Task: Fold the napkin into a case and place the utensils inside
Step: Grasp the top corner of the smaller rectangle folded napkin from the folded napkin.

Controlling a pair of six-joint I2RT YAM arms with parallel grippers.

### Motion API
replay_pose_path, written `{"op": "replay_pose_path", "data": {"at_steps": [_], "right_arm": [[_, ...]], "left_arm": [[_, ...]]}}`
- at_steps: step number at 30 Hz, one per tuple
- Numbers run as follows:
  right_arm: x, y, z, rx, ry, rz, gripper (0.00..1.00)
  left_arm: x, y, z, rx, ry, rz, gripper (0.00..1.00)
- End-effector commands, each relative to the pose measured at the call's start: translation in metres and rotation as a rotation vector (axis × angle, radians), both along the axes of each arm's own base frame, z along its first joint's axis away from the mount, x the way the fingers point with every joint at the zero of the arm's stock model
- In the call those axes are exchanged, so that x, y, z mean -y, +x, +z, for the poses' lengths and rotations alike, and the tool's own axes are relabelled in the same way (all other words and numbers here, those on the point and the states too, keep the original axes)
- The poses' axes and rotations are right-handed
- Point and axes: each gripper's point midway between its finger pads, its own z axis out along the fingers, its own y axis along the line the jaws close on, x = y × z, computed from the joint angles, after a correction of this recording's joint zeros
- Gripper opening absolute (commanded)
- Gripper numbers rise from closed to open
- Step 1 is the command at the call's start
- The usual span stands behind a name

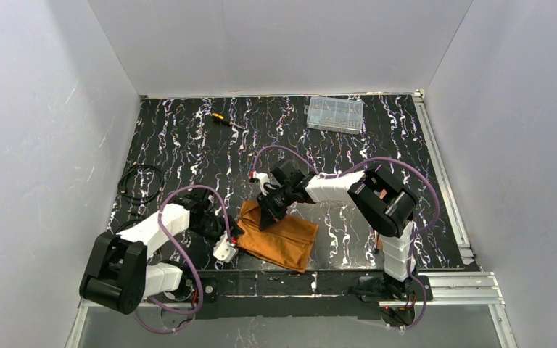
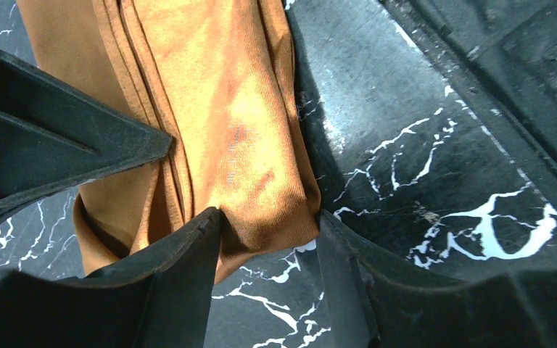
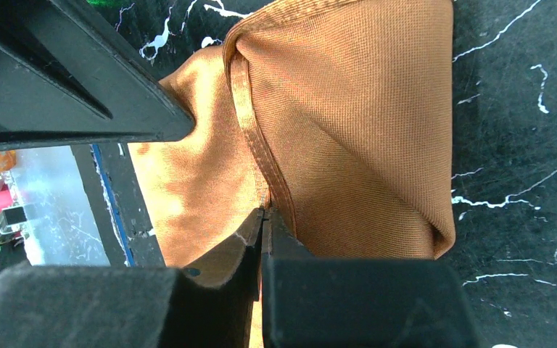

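Wrist views alone are showing right gripper (image 3: 263, 217) clenching napkin (image 3: 355, 130) hem, left gripper (image 2: 270, 221) at nine o'clock straddling it, grip unclear.

The white-and-black left arm (image 1: 161, 223) was extended toward 2 o'clock, left gripper (image 2: 268, 226) held half parted. The matching right arm (image 1: 333, 187) was bent toward 9 o'clock, right gripper (image 3: 263, 226) clamped on a rust-orange cloth napkin (image 3: 362, 145).

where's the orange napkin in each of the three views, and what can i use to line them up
Top external: napkin lies low centre, by the near edge.
Left wrist: napkin fills upper left to centre.
Right wrist: napkin fills centre and upper right.
Shared landmark: the black, white-veined tabletop under it.
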Motion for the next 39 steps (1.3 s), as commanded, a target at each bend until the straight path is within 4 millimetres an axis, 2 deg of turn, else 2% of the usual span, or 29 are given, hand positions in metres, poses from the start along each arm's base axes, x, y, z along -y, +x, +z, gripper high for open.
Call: {"op": "replay_pose_path", "data": {"at_steps": [1,7,13,21,29,36,39], "right_arm": [[0.013,-0.002,-0.019,0.0,-0.06,-0.002,0.12],[0.014,-0.003,-0.022,-0.004,-0.062,-0.01,0.11],[0.014,-0.001,-0.022,0.015,-0.054,-0.03,0.1],[0.009,0.007,-0.009,0.077,0.001,-0.082,0.12],[0.002,0.012,0.015,0.185,0.072,-0.122,0.18],[0.005,0.012,0.041,0.31,0.161,-0.155,0.37],[0.007,0.012,0.063,0.444,0.246,-0.177,0.48]], "left_arm": [[0.001,0.001,-0.019,0.338,-0.013,-0.446,0.47],[0.012,0.008,-0.013,0.395,-0.075,-0.45,0.23],[0.025,0.01,0.009,0.375,-0.163,-0.389,0.0],[0.03,0.0,0.023,0.253,-0.204,-0.332,0.0],[0.018,-0.011,0.03,0.031,-0.071,-0.305,0.0],[0.012,-0.023,0.031,-0.145,0.056,-0.255,0.0],[0.013,-0.026,0.03,-0.209,0.083,-0.221,0.0]]}}
